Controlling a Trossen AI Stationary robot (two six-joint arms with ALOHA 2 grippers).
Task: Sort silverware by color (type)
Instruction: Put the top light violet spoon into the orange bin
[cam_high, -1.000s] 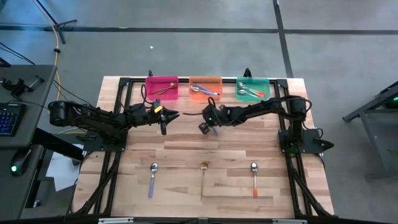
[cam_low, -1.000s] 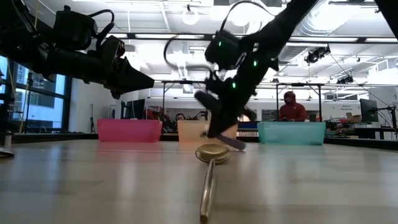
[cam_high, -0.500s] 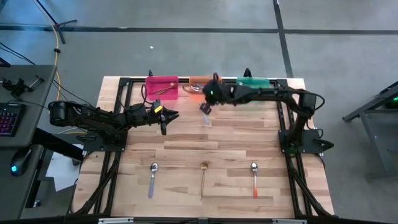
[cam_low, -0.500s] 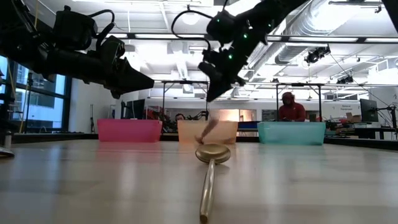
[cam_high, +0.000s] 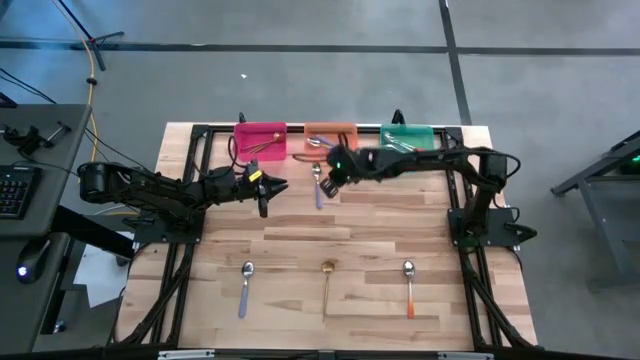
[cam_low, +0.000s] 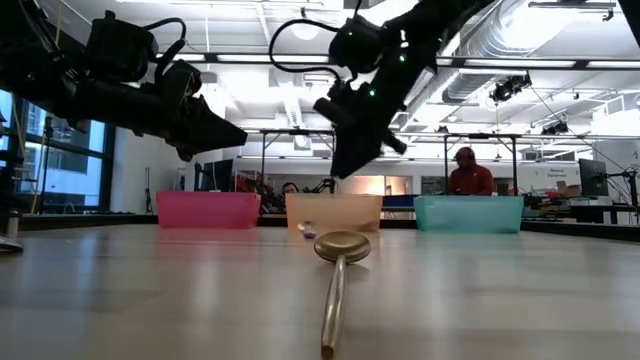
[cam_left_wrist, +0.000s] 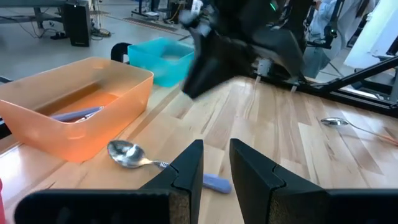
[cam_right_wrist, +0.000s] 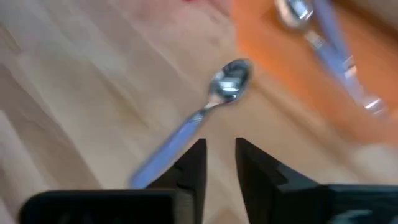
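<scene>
A spoon with a silver bowl and a purple-blue handle (cam_high: 318, 187) lies flat on the wood, just in front of the orange bin (cam_high: 345, 130); its bowl (cam_right_wrist: 231, 78) points at the bin. My right gripper (cam_high: 329, 174) hovers above it, open and holding nothing (cam_right_wrist: 221, 163). My left gripper (cam_high: 265, 192) waits left of it, in front of the pink bin (cam_high: 260, 128). It is open and holds nothing (cam_left_wrist: 215, 168). The left wrist view shows the same spoon (cam_left_wrist: 130, 154) beside the orange bin (cam_left_wrist: 74, 124).
Pink, orange and teal (cam_high: 420, 132) bins stand in a row at the far edge, each holding spoons. Three spoons lie near the front edge: purple-blue handled (cam_high: 246, 287), gold (cam_high: 327, 284) and orange handled (cam_high: 409, 288). Bare wood lies between.
My right gripper has risen and gone toward the far edge and the orange bin, carrying the purple-blue spoon. It has let the spoon go. The spoon has fallen and now lies on the table in front of the orange bin, not in it.
</scene>
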